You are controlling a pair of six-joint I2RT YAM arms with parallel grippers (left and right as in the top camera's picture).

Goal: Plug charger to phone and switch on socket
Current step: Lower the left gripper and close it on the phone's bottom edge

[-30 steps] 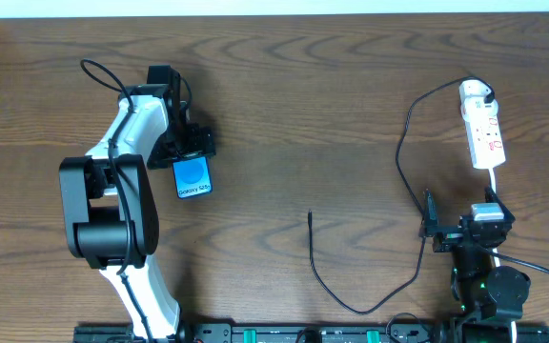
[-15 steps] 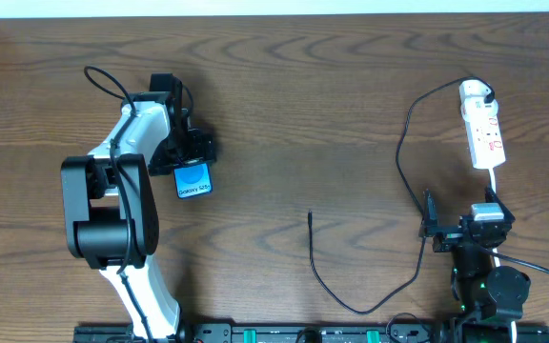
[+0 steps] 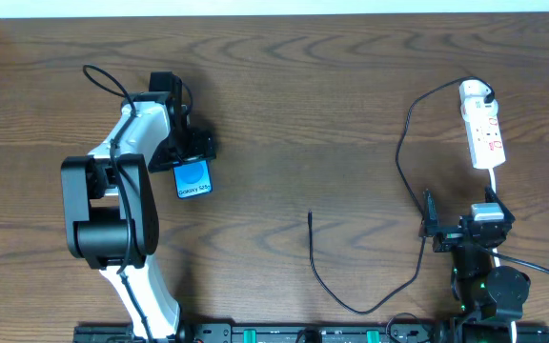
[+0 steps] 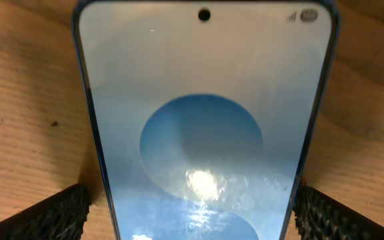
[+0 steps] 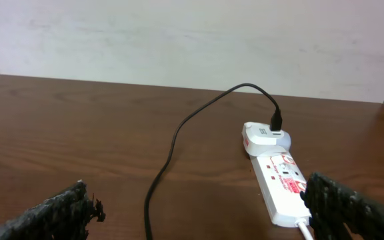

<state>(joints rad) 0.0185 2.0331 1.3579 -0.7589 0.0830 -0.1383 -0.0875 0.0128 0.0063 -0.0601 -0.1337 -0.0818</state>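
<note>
The phone (image 3: 193,178) lies flat on the table at the left, its blue screen up. My left gripper (image 3: 192,152) is open at the phone's far end. In the left wrist view the phone (image 4: 202,133) fills the space between the fingers of my left gripper (image 4: 191,213), with a strip of wood showing on the left side. The white socket (image 3: 486,133) lies at the far right with the charger's white plug (image 3: 475,92) in it. The charger's black cable (image 3: 400,162) loops down to its tip (image 3: 311,216) at mid-table. My right gripper (image 3: 460,229) is open and empty below the socket (image 5: 282,183).
The cable's low loop (image 3: 360,307) runs near the table's front edge. The socket's white lead (image 3: 493,181) runs toward my right gripper. A pale wall (image 5: 179,40) stands behind the table's far edge.
My left gripper has stayed over the phone's end. The phone, cable, socket and right arm have not moved.
</note>
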